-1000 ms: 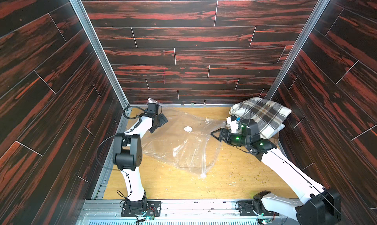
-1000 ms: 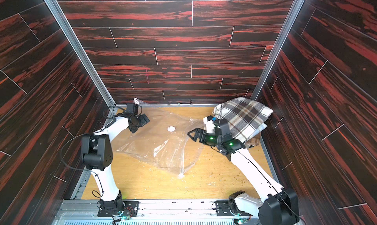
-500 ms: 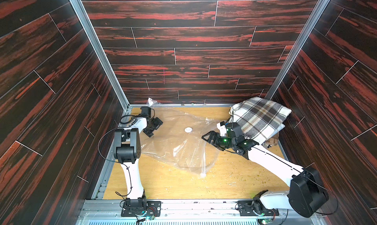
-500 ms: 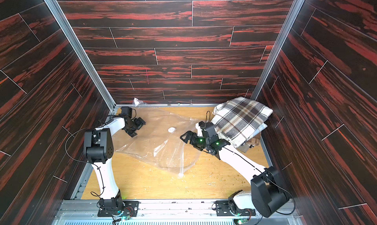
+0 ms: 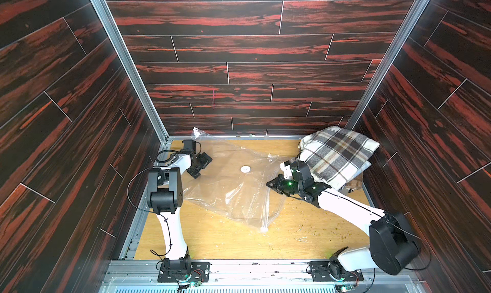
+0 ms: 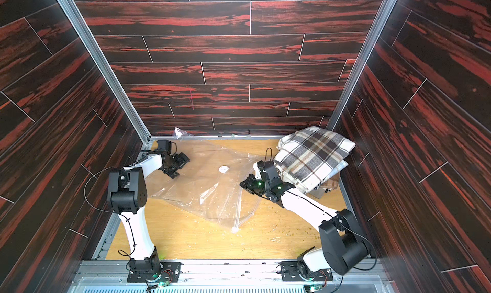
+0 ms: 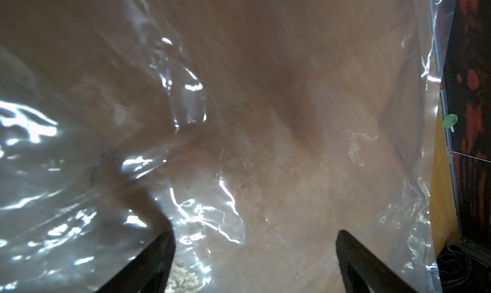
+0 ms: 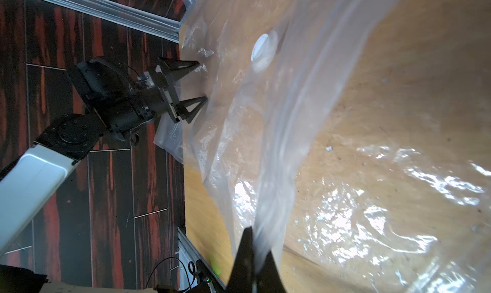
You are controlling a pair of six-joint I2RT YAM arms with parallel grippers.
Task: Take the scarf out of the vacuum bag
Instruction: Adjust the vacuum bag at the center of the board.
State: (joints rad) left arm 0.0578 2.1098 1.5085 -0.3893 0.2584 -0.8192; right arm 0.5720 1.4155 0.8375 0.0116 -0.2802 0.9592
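**Item 1.** Large clear, crinkly plastic vacuum bag [image 5: 231, 190] [image 6: 202, 190]: laid flat and rumpled across the middle of the light wooden tabletop [image 5: 225, 241], with one corner raised against the back wall. A round white valve disc [image 5: 245, 169] [image 6: 223, 169] is seen on its upper face. The bag appears empty.

**Item 2.** Folded plaid scarf in cream, grey and brown [image 5: 337, 156] [image 6: 310, 156]: found outside the bag, piled in the far right corner against the side wall, just beside the bag's right edge.

**Item 3.** Black right gripper [image 5: 269, 184] [image 6: 243, 184]: placed at the bag's right edge, close to the scarf. In the right wrist view its jaws [image 8: 253, 249] are closed together, and a raised fold of the clear plastic [image 8: 292, 119] is pinched between them.

**Item 4.** Black left gripper [image 5: 202, 166] [image 6: 179, 166]: held over the bag's far left part, jaws spread wide (nothing is held between them). In the left wrist view [image 7: 255, 236] only wrinkled plastic [image 7: 239, 145] is seen beneath the two separated fingers; contact with it cannot be judged.
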